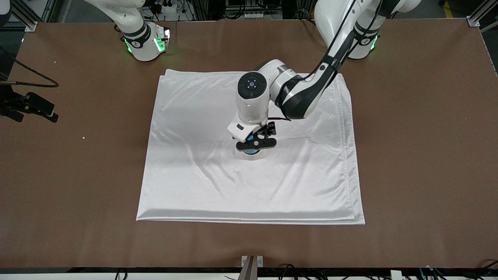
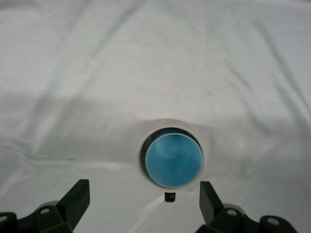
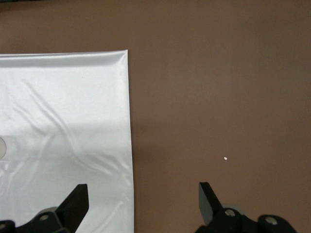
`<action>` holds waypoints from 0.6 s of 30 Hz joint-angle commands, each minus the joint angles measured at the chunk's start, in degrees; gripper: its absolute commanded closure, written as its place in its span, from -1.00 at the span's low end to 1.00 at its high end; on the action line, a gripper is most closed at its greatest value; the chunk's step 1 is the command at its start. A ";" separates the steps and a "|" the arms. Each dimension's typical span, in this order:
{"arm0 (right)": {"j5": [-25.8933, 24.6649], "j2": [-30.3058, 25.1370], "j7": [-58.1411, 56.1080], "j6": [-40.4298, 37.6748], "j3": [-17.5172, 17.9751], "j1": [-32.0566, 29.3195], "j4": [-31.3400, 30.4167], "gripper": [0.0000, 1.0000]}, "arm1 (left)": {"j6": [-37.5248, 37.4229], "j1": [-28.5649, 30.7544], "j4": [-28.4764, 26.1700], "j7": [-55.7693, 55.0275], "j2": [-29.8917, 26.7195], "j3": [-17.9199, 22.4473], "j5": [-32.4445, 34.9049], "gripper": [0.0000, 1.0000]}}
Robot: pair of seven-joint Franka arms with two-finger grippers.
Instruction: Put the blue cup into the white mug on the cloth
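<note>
The white cloth [image 1: 194, 175] lies spread on the middle of the brown table. The white mug [image 1: 252, 156] stands upright on it, near its middle. The blue cup [image 1: 253, 151] sits upright inside the mug. In the left wrist view the cup [image 2: 173, 160] fills the mug's cream rim [image 2: 171, 123], and the mug's small black handle [image 2: 169, 196] shows beside it. My left gripper [image 1: 255, 146] hangs just over the mug, open and empty, its fingers [image 2: 77, 196] apart from the mug. My right gripper [image 3: 143, 191] is open and empty, waiting over the cloth's edge [image 3: 127, 121].
The brown table [image 1: 420, 155] surrounds the cloth on all sides. The black device with cables [image 1: 31, 105] at the right arm's end is my right gripper, held high over the table. Small white crumbs [image 1: 83, 137] lie on the table near it.
</note>
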 commanded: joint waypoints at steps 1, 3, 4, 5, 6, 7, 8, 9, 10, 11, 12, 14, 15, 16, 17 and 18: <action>-0.46 -2.54 -0.89 -2.73 0.90 -0.88 -2.45 -1.00 | -2.86 3.46 -6.02 0.58 -8.24 -0.06 -0.40 -1.00; -0.46 -2.54 -1.94 -3.44 0.90 -0.79 -2.45 -1.00 | -2.95 5.04 -8.74 2.42 -11.32 -0.42 -0.40 -1.00; -0.46 -2.54 -2.82 -4.05 0.90 -0.70 -2.45 -1.00 | -2.95 5.40 -10.15 3.56 -12.90 -0.42 -0.40 -1.00; -0.46 -2.54 -3.43 -4.66 0.90 -0.70 -2.45 -1.00 | -2.95 5.84 -11.64 4.71 -14.40 -0.42 -0.49 -1.00; -0.46 -2.46 -3.53 -5.11 0.90 -0.61 -2.53 -1.00 | -2.95 6.54 -13.14 5.76 -16.06 -0.42 -0.49 -1.00; -0.46 -2.46 -3.53 -5.37 0.90 -0.53 -2.54 -1.00 | -2.95 7.50 -14.54 6.64 -17.73 -0.42 -0.66 -1.00; -0.46 -2.46 -3.53 -5.37 0.90 -0.44 -2.54 -1.00 | -2.95 8.29 -16.12 7.52 -19.40 -0.50 -0.66 -1.00; -0.46 -2.37 -3.61 -5.37 0.90 -0.35 -2.62 -1.00 | -2.95 9.09 -18.14 8.66 -21.33 -0.51 -0.75 -1.00; -0.46 -2.37 -3.62 -5.55 0.90 -0.35 -2.80 -1.00 | -2.86 9.79 -19.90 9.98 -23.18 -0.51 -0.93 -1.00; -0.46 -2.37 -3.53 -5.72 0.90 -0.35 -2.80 -1.00 | -2.86 10.49 -21.05 11.21 -24.50 -0.51 -1.10 -1.00; -0.46 -2.28 -3.53 -5.99 0.90 -0.26 -2.80 -1.00 | -2.77 11.37 -22.45 12.61 -26.17 -0.51 -1.28 -1.00; -0.46 -2.28 -3.53 -6.08 0.82 0.26 -2.89 -1.00 | -2.77 13.39 -24.39 15.17 -28.90 -0.59 -1.80 -1.00; -0.46 -2.28 -3.61 -6.08 0.82 0.53 -2.97 -1.00 | -2.77 14.27 -25.71 16.83 -30.48 -0.59 -2.85 -1.00; -0.46 -2.28 -3.62 -6.08 0.82 0.62 -3.15 -1.00 | -2.77 14.97 -26.68 18.33 -31.71 -0.59 -3.73 -1.00; -0.46 -2.28 -3.70 -6.08 0.82 0.62 -3.15 -1.00 | -2.77 15.68 -27.47 19.47 -32.68 -0.51 -4.26 -1.00; -0.46 -2.28 -3.88 -6.08 0.82 0.62 -3.15 -1.00 | -2.95 16.73 -28.00 21.31 -33.82 -0.51 -4.88 -1.00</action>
